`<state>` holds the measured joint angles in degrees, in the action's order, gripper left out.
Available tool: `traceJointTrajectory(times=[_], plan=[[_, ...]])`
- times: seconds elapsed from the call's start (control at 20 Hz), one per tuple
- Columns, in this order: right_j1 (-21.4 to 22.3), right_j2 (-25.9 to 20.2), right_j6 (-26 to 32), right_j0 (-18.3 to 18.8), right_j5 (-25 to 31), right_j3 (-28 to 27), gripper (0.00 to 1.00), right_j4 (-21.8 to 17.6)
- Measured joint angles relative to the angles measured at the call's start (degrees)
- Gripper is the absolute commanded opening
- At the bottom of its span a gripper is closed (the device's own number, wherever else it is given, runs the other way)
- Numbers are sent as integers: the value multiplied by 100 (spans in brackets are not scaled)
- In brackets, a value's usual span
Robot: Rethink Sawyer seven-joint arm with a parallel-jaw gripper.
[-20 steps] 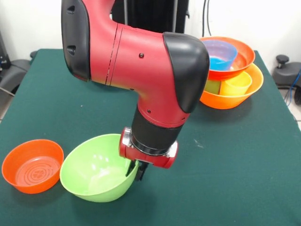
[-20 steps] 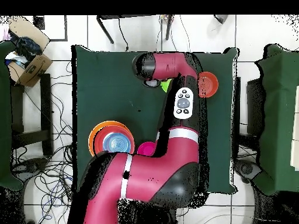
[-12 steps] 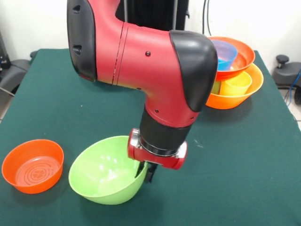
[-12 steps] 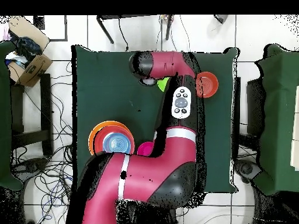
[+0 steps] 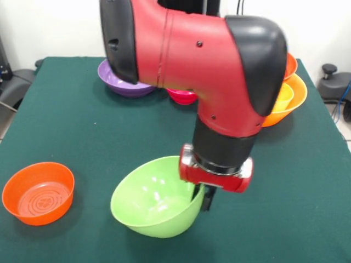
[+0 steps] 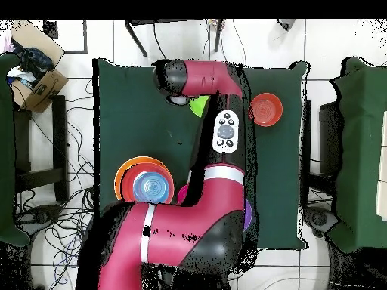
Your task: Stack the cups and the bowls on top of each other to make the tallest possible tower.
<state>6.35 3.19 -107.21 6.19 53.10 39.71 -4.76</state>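
Front view: green table (image 5: 66,126). Gripper (image 5: 202,198) pinching rim of lime green bowl (image 5: 156,204), low middle, tilted. Could slip out, thin rim.
Overhead view: tower (image 6: 145,181) middle left, far from bowl. Could bump it.

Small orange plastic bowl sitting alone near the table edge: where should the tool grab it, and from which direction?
Take the small orange translucent plastic bowl by its thin rim, coming straight down from above with one finger inside and one outside the wall. It sits upright, open side up and empty, and its round tapered wall looks too wide to span. The big lime green bowl stands apart, leaving room.
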Motion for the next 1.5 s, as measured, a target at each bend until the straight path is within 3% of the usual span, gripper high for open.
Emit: traceJointTrajectory(times=[0.65,1.5], plan=[[1129,85,-2,-443,2,1202,0,193],[2120,199,-2,-810,6,1928,0,316]])
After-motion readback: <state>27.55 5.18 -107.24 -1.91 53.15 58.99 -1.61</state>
